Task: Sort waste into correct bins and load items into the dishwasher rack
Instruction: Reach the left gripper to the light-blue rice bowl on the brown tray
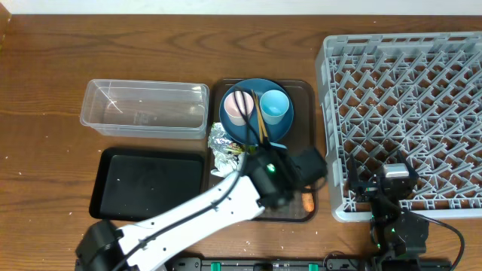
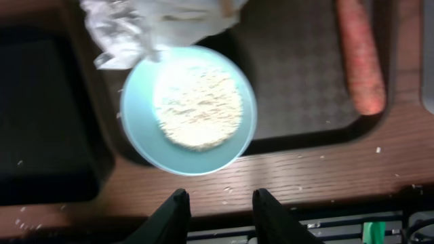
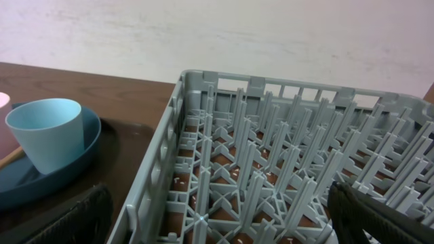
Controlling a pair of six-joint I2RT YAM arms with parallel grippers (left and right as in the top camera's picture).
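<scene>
One broad table [image 1: 45, 68] of brown grained wood fills the view, with a pale, faintly mottled wall [image 3: 203, 41] behind it. At the right stands the square grey plastic dishwasher rack [image 1: 407, 98], a lattice of upright pegs. At the left lie a clear tub [image 1: 144, 107] and a matt black tray [image 1: 151, 184], beside the brown serving tray [image 1: 305, 89]. On it sits the round blue plate [image 1: 279, 134], carrying the pink cup [image 1: 239, 107], blue cup [image 1: 274, 107] and wooden chopsticks [image 1: 260, 124]. Crumpled silver foil [image 1: 224, 147] lies against the plate's edge. The left gripper [image 2: 220, 213] hovers empty, fingers spread, above the light-blue bowl [image 2: 135, 129] of white rice [image 2: 198, 105]. A smooth orange carrot piece [image 2: 361, 57] rests nearby on the textured tray. The right gripper [image 3: 217, 203], spread wide and empty, is at the rack's near edge
</scene>
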